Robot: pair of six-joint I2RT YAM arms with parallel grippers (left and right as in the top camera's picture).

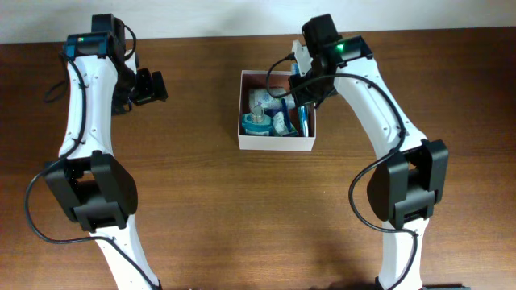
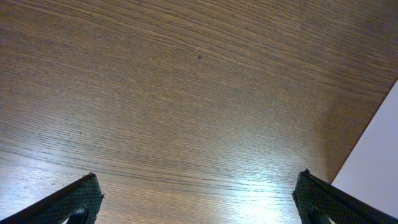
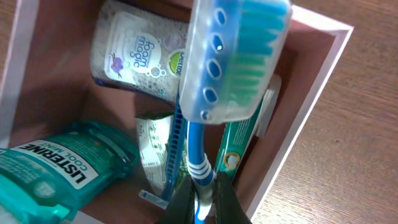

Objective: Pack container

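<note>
The container (image 1: 277, 143) is a square white-walled box with a pinkish-brown inside, at the table's middle back; it also shows in the right wrist view (image 3: 311, 93). In it lie a teal mouthwash bottle (image 3: 56, 171), a white foam bottle (image 3: 134, 53), a green toothpaste tube (image 3: 239, 140) and a blue razor (image 3: 171, 162). My right gripper (image 3: 202, 196) is shut on the handle of a blue toothbrush (image 3: 233, 62) with a clear head cap, held over the container's right side. My left gripper (image 2: 199, 199) is open and empty over bare wood, far left of the container.
The wooden table (image 1: 210, 217) surrounds the container. The container's white outer wall shows at the right edge of the left wrist view. Both arm bases stand at the front left and front right.
</note>
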